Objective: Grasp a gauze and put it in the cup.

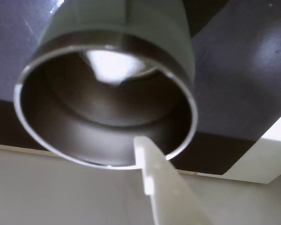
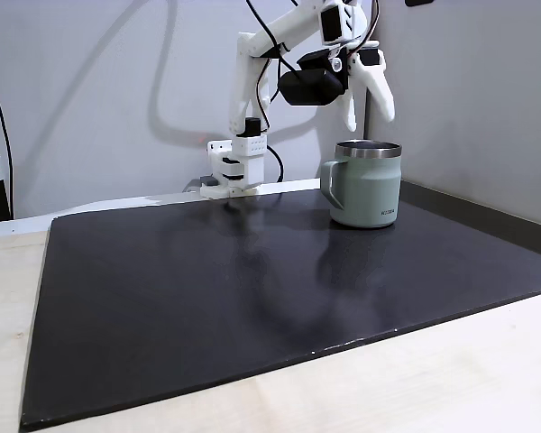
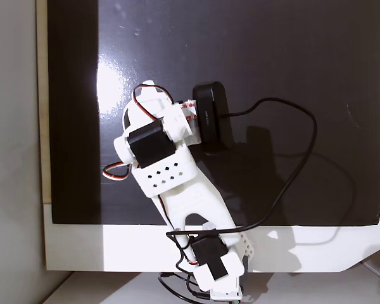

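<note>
My jaws [image 2: 372, 115] hang open above the cup [image 2: 364, 183] near the bench's far edge, where the white gauze [image 1: 113, 65], light, soft and best pinched across its middle, lies inside.

From my side fixed view, the black mat [image 2: 252, 298] lies bare across the whole centre, left and foreground of the frame, so I have open passage there. The only obstacle standing on it is the cup [image 2: 366, 183], at right of centre, handle pointing left. My end effector [image 2: 371, 115] hangs just above its rim, jaws apart, apart from the metal. The arm's base [image 2: 233, 167] blocks the rear edge at upper centre. In the wrist view the cup's mouth [image 1: 107, 117] is wide open below one white finger [image 1: 152, 176]
</note>
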Action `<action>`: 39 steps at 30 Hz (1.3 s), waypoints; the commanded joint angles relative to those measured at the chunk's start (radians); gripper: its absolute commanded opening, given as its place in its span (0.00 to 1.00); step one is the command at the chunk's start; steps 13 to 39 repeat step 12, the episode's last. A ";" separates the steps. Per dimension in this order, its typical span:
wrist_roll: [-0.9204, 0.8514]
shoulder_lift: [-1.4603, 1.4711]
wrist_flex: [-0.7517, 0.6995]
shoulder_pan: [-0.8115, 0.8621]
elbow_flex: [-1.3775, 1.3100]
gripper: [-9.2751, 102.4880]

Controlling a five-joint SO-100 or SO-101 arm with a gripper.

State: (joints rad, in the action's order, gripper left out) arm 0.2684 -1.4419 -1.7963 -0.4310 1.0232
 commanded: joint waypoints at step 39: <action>-0.008 -0.017 0.009 0.005 -0.003 0.45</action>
